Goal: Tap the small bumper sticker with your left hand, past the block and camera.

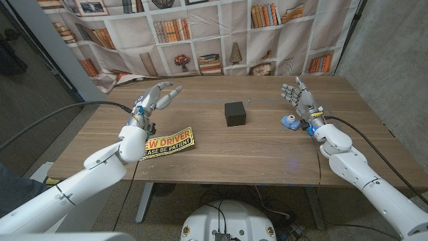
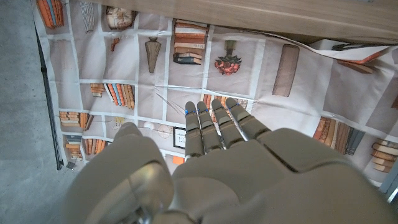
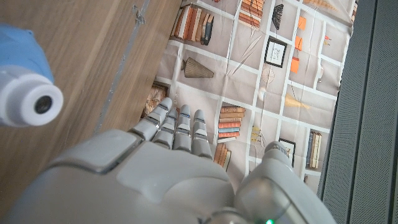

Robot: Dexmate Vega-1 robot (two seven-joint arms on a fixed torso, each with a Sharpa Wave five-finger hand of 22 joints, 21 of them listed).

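A yellow bumper sticker with black lettering lies on the wooden table near its front left. My left hand is raised above the table behind the sticker, fingers partly bent and close together, holding nothing; its back faces the left wrist camera. A black block stands at the table's middle. A small blue and white camera sits to its right, next to my right hand, which stands upright with fingers spread and holds nothing. The camera also shows beside that hand.
A bookshelf-print curtain hangs behind the table's far edge. Black cables run along both arms. A concrete wall stands at the right.
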